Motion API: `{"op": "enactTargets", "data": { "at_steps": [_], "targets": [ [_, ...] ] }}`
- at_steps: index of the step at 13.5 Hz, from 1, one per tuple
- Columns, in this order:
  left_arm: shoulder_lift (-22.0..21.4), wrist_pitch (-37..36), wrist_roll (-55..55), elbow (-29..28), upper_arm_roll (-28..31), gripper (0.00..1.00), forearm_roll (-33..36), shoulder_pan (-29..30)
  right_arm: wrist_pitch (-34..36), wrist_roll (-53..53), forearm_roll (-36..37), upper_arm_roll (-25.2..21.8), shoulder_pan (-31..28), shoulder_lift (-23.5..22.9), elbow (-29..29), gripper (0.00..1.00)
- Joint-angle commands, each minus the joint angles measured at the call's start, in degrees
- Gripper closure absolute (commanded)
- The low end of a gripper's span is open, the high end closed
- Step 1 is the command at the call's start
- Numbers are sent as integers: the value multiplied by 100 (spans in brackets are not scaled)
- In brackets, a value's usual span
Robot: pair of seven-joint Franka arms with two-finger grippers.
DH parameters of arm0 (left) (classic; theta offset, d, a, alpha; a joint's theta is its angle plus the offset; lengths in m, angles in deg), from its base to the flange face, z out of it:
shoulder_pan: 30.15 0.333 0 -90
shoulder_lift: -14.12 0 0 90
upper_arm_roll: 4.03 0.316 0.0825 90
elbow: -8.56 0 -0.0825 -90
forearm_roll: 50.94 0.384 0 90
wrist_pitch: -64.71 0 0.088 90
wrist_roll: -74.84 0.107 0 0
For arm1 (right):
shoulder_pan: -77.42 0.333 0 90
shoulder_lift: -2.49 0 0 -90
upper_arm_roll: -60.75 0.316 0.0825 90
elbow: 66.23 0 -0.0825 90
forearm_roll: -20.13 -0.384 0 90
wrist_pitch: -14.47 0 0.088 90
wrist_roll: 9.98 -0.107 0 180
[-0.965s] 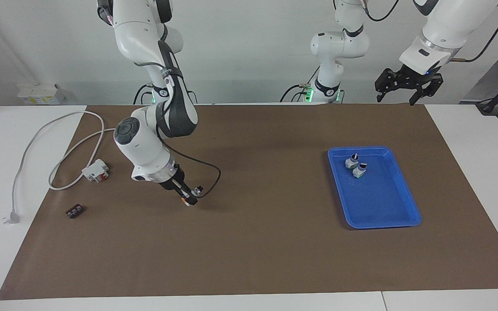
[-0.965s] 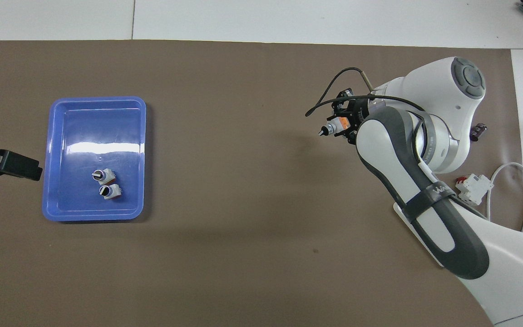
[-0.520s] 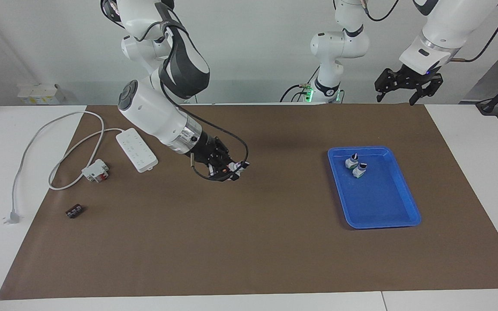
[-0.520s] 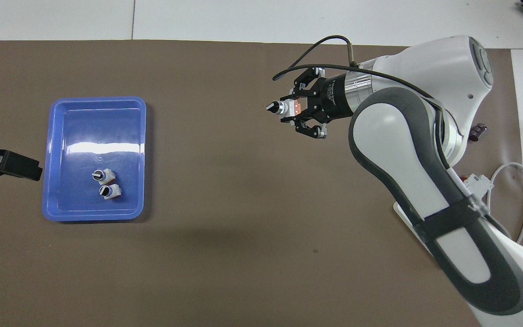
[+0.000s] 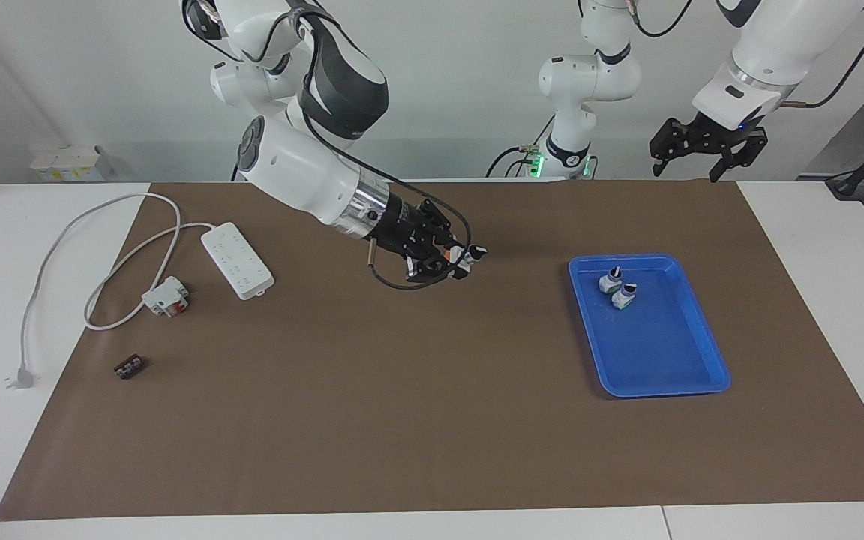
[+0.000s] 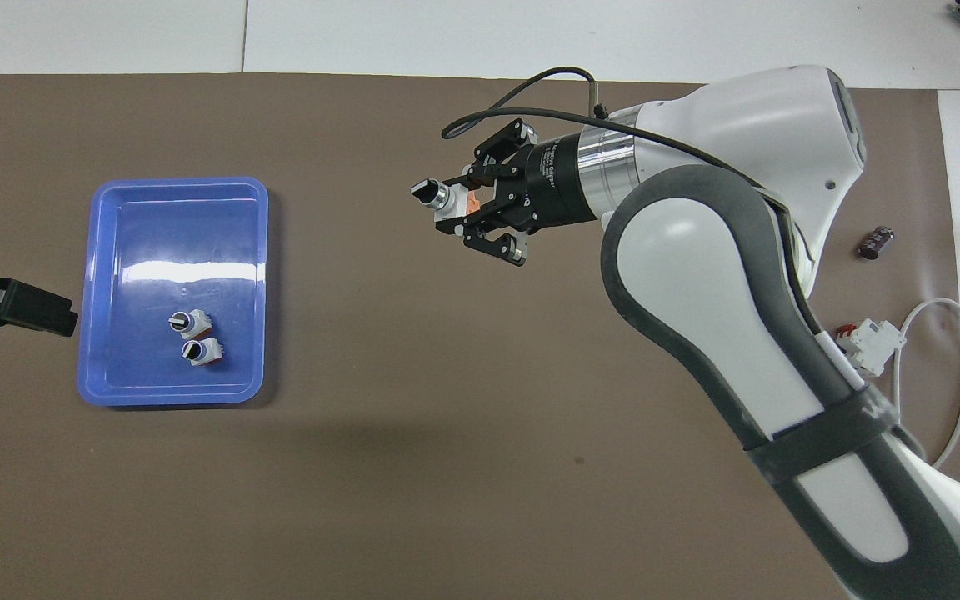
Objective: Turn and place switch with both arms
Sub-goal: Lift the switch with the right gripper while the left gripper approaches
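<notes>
**Facing view: right arm carries the switch out over the middle of the mat**

Facing view first: the right gripper [image 5: 453, 259] is up in the air over the brown mat [image 5: 432, 420], and its fingers are clamped on the switch [image 5: 468, 255], which sticks out sideways from the fingertips with its black knob pointing toward the left arm's end of the table. From overhead you can see it clearly: the switch [image 6: 440, 200] is pinched at its body, an orange patch showing between the fingers, silver collar and knob poking free. The right gripper [image 6: 465, 204] is closed tight on it; the outer links splay wide.

The left gripper [image 5: 708, 154] waits high over the edge of the mat at its own end, jaws spread wide, holding nothing.

The blue tray [image 5: 691, 375] sits on the mat toward the left arm's end, with two more small switches [image 5: 618, 288] lying side by side in the part nearer the robots.

What's changed: a second ago the right gripper was low over the mat near the white-and-red breaker [image 5: 166, 295], and half a second ago it was partway up. Now it has swung higher and closer to the tray, switch in hand throughout. That swing has uncovered the white power strip [image 5: 238, 259] with its cable. The small dark block [image 5: 128, 367], the tray and the left arm have not moved.
</notes>
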Motion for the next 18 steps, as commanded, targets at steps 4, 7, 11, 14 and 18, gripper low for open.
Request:
{"op": "enactTargets", "data": {
  "at_steps": [4,7,11,14,18],
  "targets": [
    [-134,96,-65,-142,-22,0,-89,-147,-212,-54,-70,319,178,-18,115,100],
    [-108,578,-888,-150,-119,0,-413,-156,-336,-36,-52,319,249,-18,115,100],
    [-55,1150,-2461,-133,-171,0,-1476,-217,-230,-36,-35,319,258,26,89,100],
    [6,1607,-3691,-142,-189,0,-2188,-279,-248,-36,-35,319,258,17,89,100],
    [515,1846,-4625,69,-338,0,-2840,-340,-257,-36,-35,319,267,26,89,100]
  ]
}}
